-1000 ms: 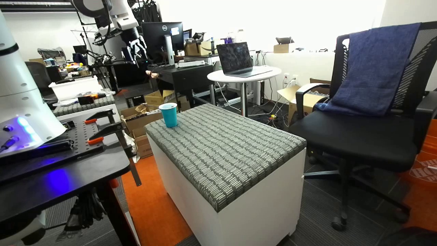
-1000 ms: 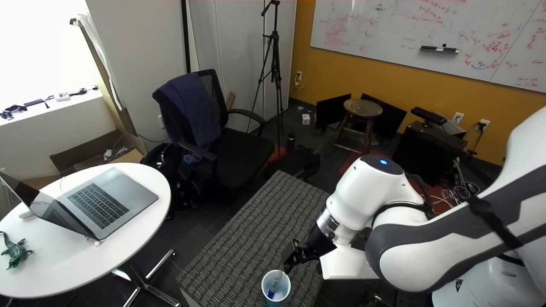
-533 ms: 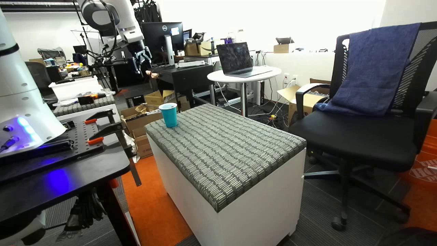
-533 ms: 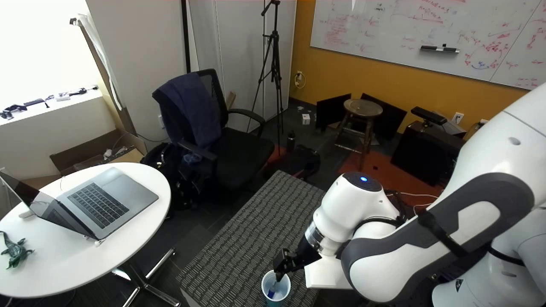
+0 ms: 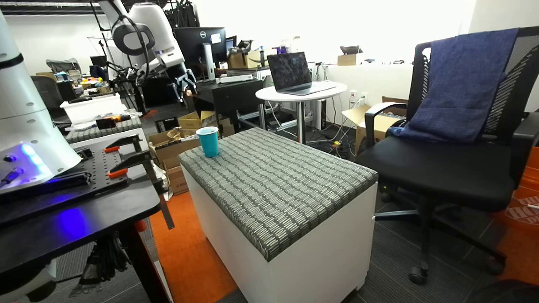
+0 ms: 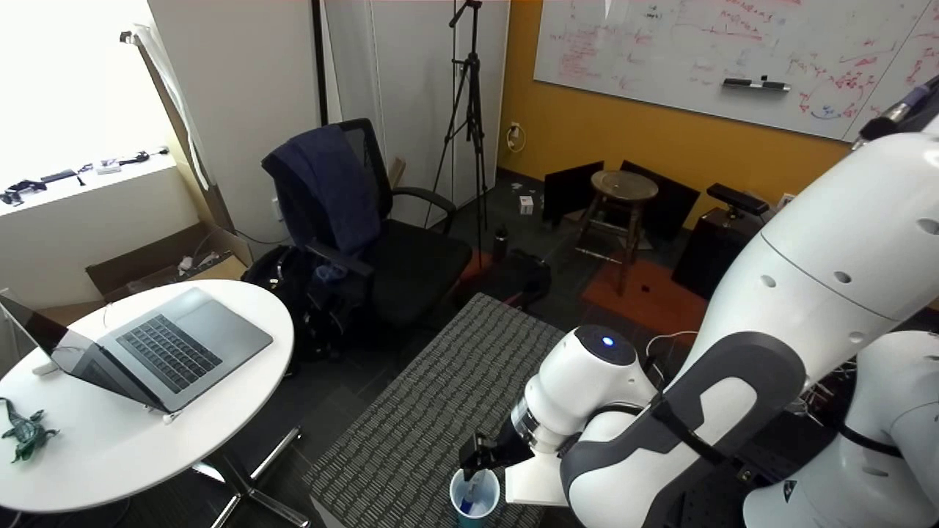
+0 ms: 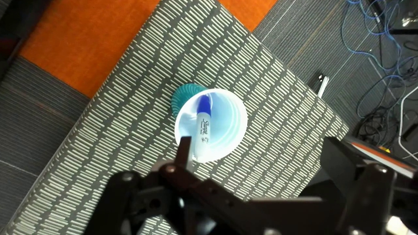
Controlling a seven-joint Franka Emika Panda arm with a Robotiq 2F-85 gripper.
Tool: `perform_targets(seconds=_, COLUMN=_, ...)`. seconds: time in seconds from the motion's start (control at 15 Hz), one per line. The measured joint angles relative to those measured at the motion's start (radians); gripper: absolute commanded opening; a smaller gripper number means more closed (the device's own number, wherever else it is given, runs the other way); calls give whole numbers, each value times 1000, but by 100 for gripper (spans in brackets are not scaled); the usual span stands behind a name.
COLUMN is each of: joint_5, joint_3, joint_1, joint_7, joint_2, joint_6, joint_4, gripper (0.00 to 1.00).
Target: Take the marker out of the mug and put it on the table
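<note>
The teal mug [image 5: 209,146] stands upright near a corner of the table [image 5: 286,181], a white cabinet with a grey woven top. It also shows in an exterior view [image 6: 472,521] and in the wrist view [image 7: 228,122]. The marker [image 7: 203,129], with a white barrel and blue cap, leans inside the mug, cap end down; it also shows in an exterior view [image 6: 467,501]. My gripper [image 7: 258,142] is open and empty, above the mug in both exterior views [image 5: 185,86] [image 6: 475,458]. In the wrist view the left finger overlaps the mug's rim beside the marker; the right finger is far to the right.
A round white table [image 6: 242,315] with a laptop [image 6: 191,352] stands beside the grey-topped table. A black chair [image 5: 438,168] with a blue cloth is on another side. The robot's black desk [image 5: 126,202] carries clamps [image 5: 130,164]. Cardboard boxes [image 5: 172,151] lie on the floor.
The arm and gripper have moved lower in an exterior view and leftward in an exterior view, closer over the mug. The mug and marker have not moved.
</note>
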Motion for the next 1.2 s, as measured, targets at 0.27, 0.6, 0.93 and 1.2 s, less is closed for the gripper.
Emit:
perform_targets(seconds=0.27, joint_5=2, joint_3=14, joint_1=-4, joint_7=0, joint_2=57, joint_6=54, joint_4=18, gripper=100)
perform_targets(seconds=0.6, joint_5=2, joint_3=18, joint_1=-12, joint_7=5, joint_2=128, joint_6=103, joint_4=37, gripper=100)
perform_targets(seconds=0.93, joint_5=2, joint_3=2, joint_1=-14, joint_7=5, joint_2=190, joint_6=109, joint_4=64, gripper=100)
perform_targets(seconds=1.2, joint_5=2, joint_3=-30, joint_1=0, joint_7=6, joint_2=232, joint_6=109, joint_4=86, gripper=100)
